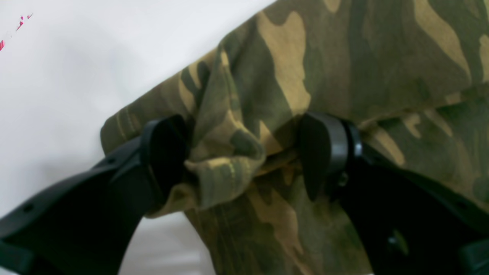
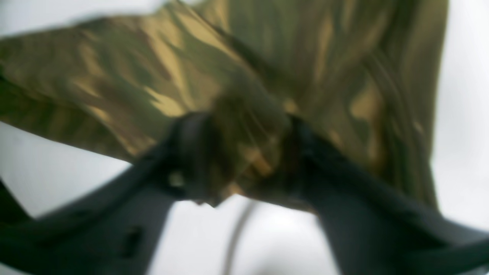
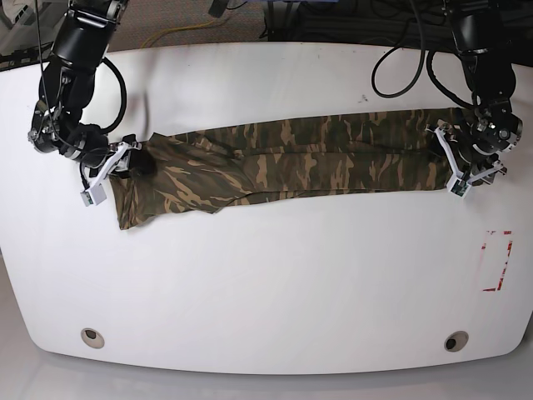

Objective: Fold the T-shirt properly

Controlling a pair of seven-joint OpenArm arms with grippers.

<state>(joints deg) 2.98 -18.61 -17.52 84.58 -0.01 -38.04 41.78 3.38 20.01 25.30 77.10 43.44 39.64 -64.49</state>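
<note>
While the near half of the white worktop (image 3: 266,292) lies bare, the T-shirt (image 3: 283,162) stretches as a long narrow band across its far half, its long axis running from the left edge to the right edge. At each end an arm is at the cloth. The left tool (image 1: 244,156) stands apart around a bunched fold. The right tool (image 2: 237,160) also straddles cloth; grip there cannot be told through blur.

Bright, even light; R wrist blurred.
</note>
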